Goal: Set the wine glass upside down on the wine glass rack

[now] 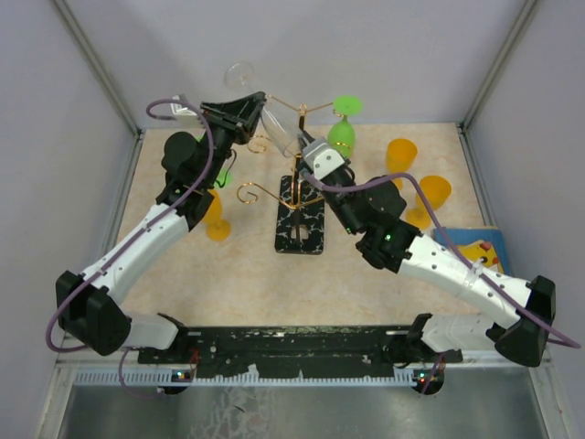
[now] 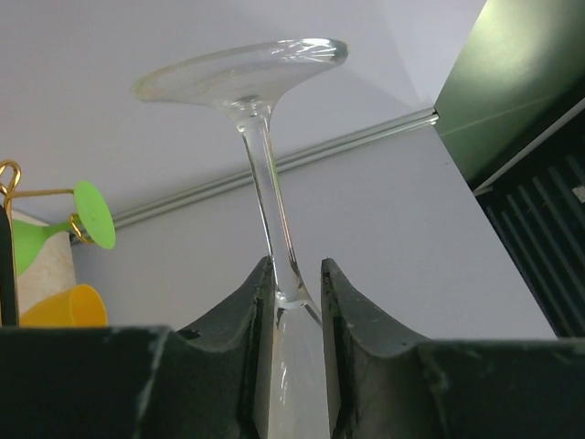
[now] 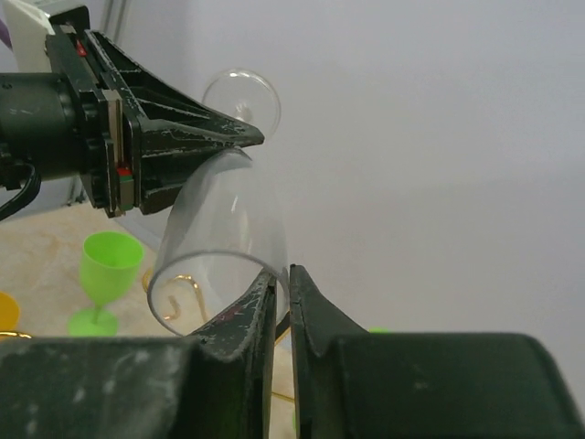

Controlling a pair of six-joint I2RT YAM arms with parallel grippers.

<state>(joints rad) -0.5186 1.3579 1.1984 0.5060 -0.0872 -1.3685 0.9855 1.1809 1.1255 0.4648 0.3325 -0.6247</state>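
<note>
At wine glass (image 2: 263,155) stem, left hand (image 2: 295,267) grips; right hand (image 3: 281,273) pinches rim.

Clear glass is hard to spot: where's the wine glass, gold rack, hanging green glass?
wine glass (image 2: 266,183), left wrist view, stem.
wine glass rack (image 1: 313,233), top view, black base.
hanging green glass (image 1: 342,135), top view, bowl.
</note>
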